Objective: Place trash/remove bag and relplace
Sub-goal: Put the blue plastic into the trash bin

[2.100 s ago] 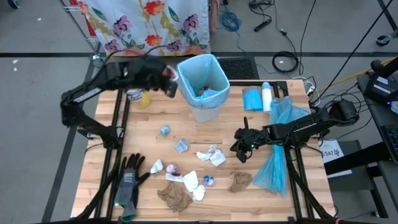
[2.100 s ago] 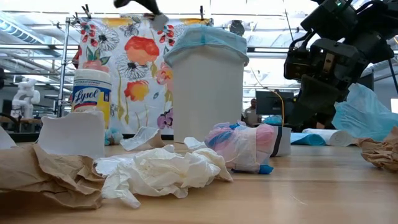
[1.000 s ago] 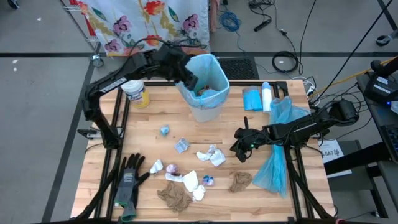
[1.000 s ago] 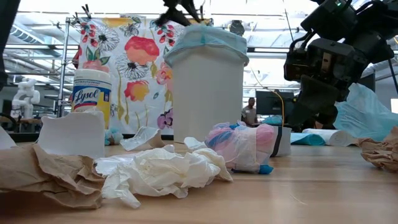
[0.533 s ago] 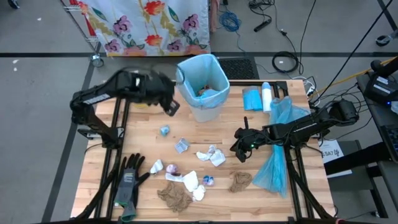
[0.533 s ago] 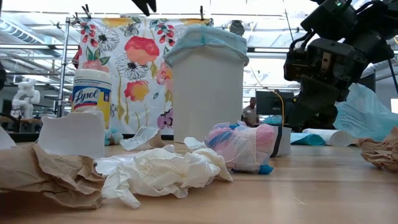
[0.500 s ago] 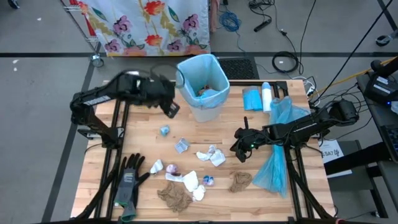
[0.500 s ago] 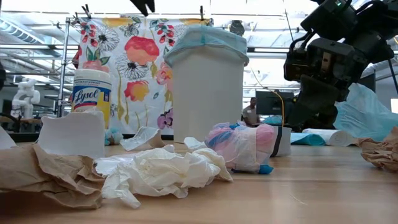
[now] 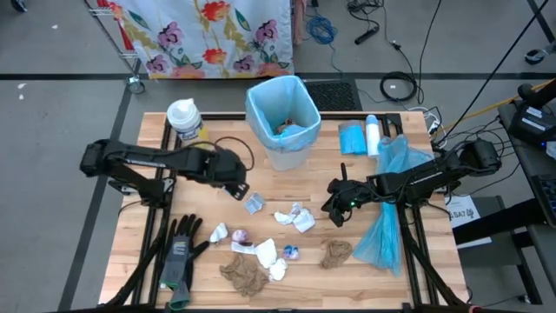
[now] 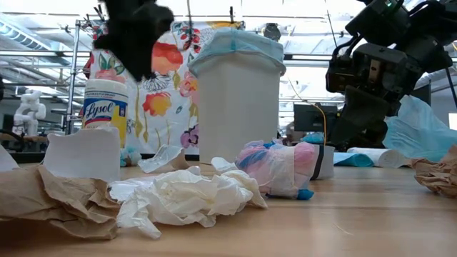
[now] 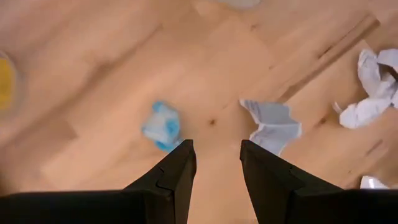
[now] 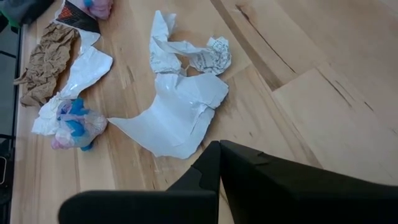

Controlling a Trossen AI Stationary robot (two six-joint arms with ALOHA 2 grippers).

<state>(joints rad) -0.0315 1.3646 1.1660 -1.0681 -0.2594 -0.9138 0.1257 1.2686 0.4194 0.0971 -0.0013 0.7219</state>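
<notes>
Crumpled trash [image 9: 261, 252], brown, white and bluish scraps, litters the lower centre of the high view; left gripper [image 9: 236, 187] hovers parted and empty, right gripper [image 9: 334, 209] pressed together

The high view looks straight down on the whole table [image 9: 400, 278]. The low view sits at tabletop height, close behind the trash [image 10: 178, 196], facing the bin [image 10: 238, 100]. Both wrist views look steeply down at close range, sharing the scraps with the overhead view.
</notes>
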